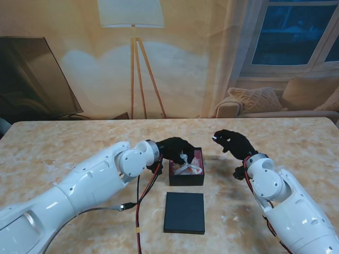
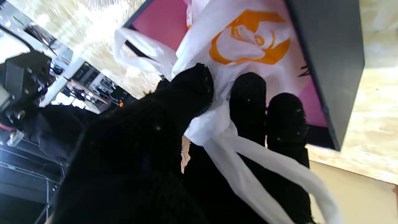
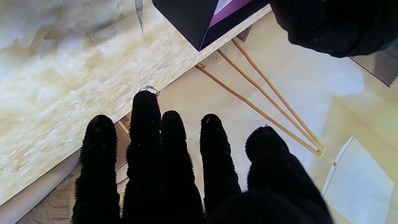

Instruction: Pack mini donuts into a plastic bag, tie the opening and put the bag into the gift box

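White plastic bag (image 1: pixel 189 165) with orange print (image 2: pixel 248 43) sat inside open gift box (image 1: pixel 186 180), black outside, pink lining. Left hand (image 1: pixel 174 148) reached over box's left wall, thumb and fingers (image 2: pixel 248 102) pinching bag's knotted handles. Black lid (image 1: pixel 184 212) lay flat nearer to me, apart from box. Right hand (image 1: pixel 233 142) hovered right of box, fingers (image 3: pixel 146 124) extended, slightly apart, holding nothing. Marble-pattern table (image 1: pixel 63 148) underneath.

Bench (image 1: pixel 63 143): glossy marble-look top, cream w/ veining. Gift box (image 1: pixel 186 180): matt black card outside, pink lining. Plastic bag (image 2: pixel 248 40): thin, smooth white film w/ orange print. Left robot hand (image 2: pixel 149 146) and right robot hand (image 3: pixel 186 174): black knit cloth, nubby. Lid (image 1: pixel 184 212): matt black.
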